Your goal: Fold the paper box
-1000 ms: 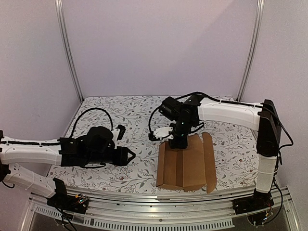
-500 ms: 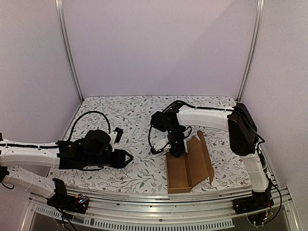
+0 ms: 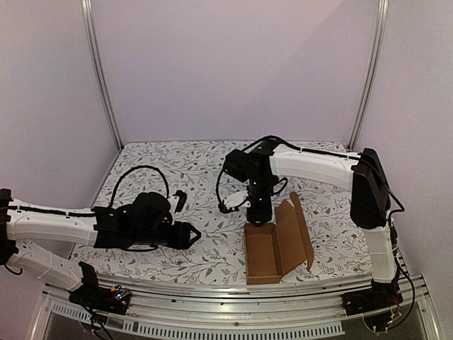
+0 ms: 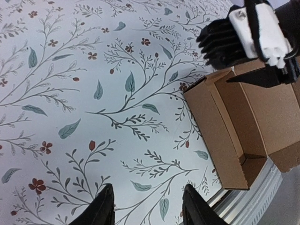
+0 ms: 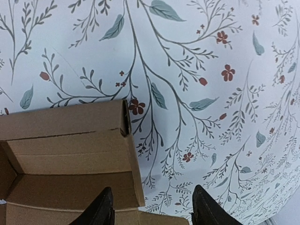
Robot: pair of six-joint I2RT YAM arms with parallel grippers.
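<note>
The paper box (image 3: 274, 248) is plain brown cardboard, lying near the table's front edge with its tray walls up and its lid flap (image 3: 297, 227) leaning open to the right. My right gripper (image 3: 259, 215) hangs just above the box's far end. In the right wrist view the box (image 5: 65, 150) fills the lower left, and the right gripper (image 5: 152, 200) is open with its left finger over the box's corner wall. My left gripper (image 3: 192, 234) points at the box from the left, a short way off. The left gripper (image 4: 147, 202) is open over bare cloth, with the box (image 4: 234, 126) ahead.
A floral cloth (image 3: 177, 170) covers the table. An aluminium rail (image 3: 226, 292) runs along the front edge, just beyond the box's near end, and shows as the metal edge (image 4: 265, 185) in the left wrist view. White walls and upright posts enclose the back and sides.
My right gripper has opened and let go of the box, which now rests on the table as a narrower tray with its lid up. The left arm has barely moved.
</note>
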